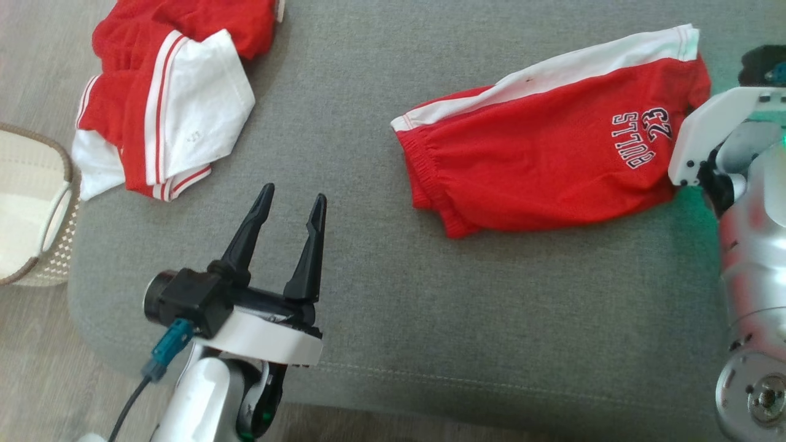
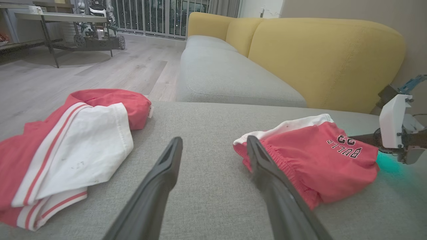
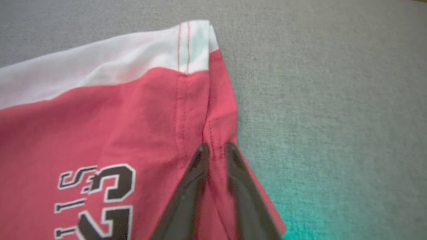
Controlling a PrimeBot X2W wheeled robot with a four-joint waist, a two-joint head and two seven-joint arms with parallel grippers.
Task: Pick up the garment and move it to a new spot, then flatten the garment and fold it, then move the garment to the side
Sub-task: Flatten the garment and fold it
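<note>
The garment (image 1: 540,153), red shorts with a white side band and "BULLS 23" print, lies flat on the grey sofa seat (image 1: 368,294) at the right. In the right wrist view my right gripper (image 3: 217,148) is shut on a fold of the shorts' (image 3: 116,116) red hem edge, near the white band. In the head view its white wrist housing (image 1: 700,141) sits at the garment's right end. My left gripper (image 1: 293,193) stands open above bare cushion, left of the shorts, holding nothing. The left wrist view has its fingers (image 2: 160,180) pointing between the shorts (image 2: 317,160) and another garment.
A second red and white garment (image 1: 166,104) lies crumpled at the seat's far left corner. A woven basket (image 1: 37,215) stands on the wooden floor to the left. Yellow backrests (image 2: 317,60) rise beyond the seat. The cushion's front edge (image 1: 430,380) runs close to me.
</note>
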